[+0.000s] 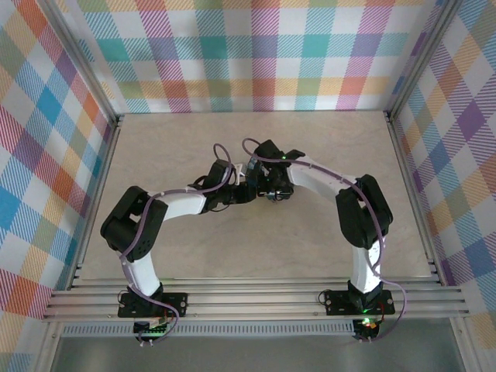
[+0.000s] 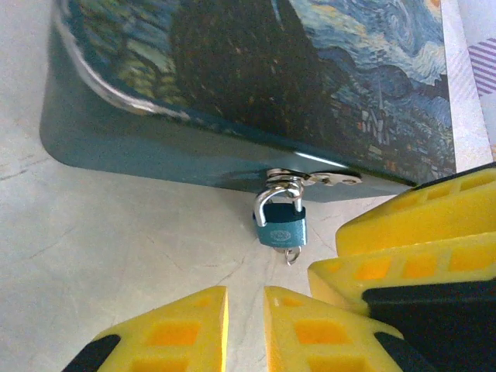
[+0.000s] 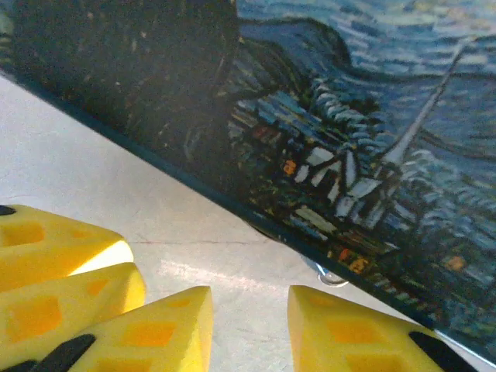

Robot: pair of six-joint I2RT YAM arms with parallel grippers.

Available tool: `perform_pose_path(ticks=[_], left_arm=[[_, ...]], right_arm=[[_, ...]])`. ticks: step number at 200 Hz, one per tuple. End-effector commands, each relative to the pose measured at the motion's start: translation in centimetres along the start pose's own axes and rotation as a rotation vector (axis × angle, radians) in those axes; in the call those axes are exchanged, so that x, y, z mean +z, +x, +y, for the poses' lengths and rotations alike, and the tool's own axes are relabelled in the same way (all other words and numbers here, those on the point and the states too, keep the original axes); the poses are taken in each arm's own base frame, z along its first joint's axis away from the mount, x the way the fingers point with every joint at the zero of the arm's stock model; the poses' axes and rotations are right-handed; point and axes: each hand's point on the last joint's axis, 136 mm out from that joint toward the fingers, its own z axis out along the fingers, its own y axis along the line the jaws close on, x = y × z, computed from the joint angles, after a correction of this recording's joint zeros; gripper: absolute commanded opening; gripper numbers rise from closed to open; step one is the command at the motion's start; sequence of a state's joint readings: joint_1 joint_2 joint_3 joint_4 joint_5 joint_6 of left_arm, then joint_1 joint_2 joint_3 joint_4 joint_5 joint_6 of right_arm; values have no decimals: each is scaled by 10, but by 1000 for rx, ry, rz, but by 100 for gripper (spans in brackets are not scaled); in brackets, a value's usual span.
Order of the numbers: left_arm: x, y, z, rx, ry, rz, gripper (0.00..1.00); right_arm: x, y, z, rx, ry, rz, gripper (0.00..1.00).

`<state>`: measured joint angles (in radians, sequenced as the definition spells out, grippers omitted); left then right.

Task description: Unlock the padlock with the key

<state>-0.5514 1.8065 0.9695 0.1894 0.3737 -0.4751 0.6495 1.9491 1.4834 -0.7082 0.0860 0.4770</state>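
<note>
At the tin's (image 2: 232, 77) front edge, low over the counter (image 2: 116, 256): padlock (image 2: 280, 225) hanging shut from the hasp (image 2: 310, 180), small ring (image 2: 292, 256) beneath, likely the key's; left hand (image 2: 246, 306) narrowly parted, empty; right hand (image 3: 249, 302) parted, empty; advised: pinch ring squarely, turn gently, tin steadied.

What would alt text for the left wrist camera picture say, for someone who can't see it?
A small teal padlock hangs from the hasp of a dark blue tin printed with a night-sky painting. The left hand, yellow and slightly open, points at it from below.
</note>
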Motion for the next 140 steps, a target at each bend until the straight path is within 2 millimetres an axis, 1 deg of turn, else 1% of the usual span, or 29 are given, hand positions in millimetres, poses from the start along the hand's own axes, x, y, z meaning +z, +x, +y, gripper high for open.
perform_pose_path(ticks=[1,52,92,111,140], left_arm=[[1,-7,2,-27,11,17,19],[2,-7,10,-31,8,42,18],[2,3,16,-34,2,79,18],[-1,6,18,-30,-2,91,18],[-4,8,22,-29,-7,97,17]], right_arm=[[0,-1,-9,-37,70,0,34],[17,1,-16,-56,102,24,36],[32,-2,-15,-43,61,27,36],[34,-4,-13,-36,50,19,32],[35,-6,-11,-28,36,5,22]])
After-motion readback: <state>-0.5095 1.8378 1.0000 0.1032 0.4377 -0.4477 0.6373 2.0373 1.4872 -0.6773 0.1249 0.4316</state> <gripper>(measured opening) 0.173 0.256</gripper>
